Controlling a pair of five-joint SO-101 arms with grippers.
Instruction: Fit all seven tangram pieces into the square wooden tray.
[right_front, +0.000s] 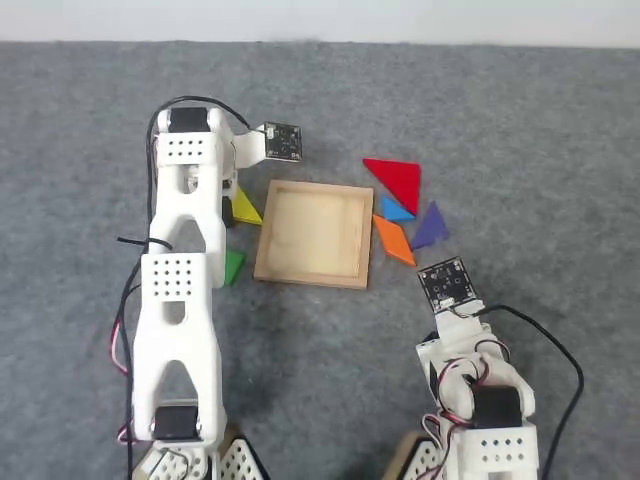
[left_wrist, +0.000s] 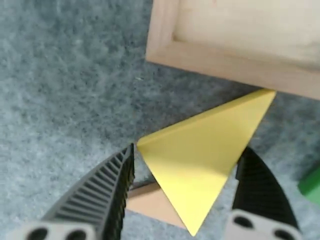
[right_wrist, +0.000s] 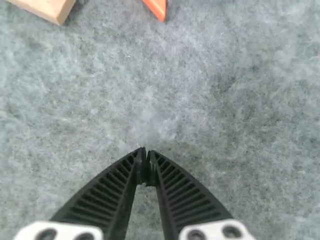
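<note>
The left gripper stands partly open astride the yellow triangle, one finger at a corner and the other along the far edge. The triangle lies on the table just outside the square wooden tray, one tip almost at the rim. Its lower edge overlaps a tan piece, and a green piece lies close by.

The step in hand looks like picking up this triangle. The sides taper, so a squeeze across them could push it out. A slow, level close, lower on the piece, would likely hold better, followed by a lift high enough to clear the rim.

In the high view the tray holds no pieces. The red triangle, blue piece, orange piece and purple piece cluster at its other side. The right gripper is closed on nothing, over bare grey felt-like covering that spreads across the table to a pale wall.
</note>
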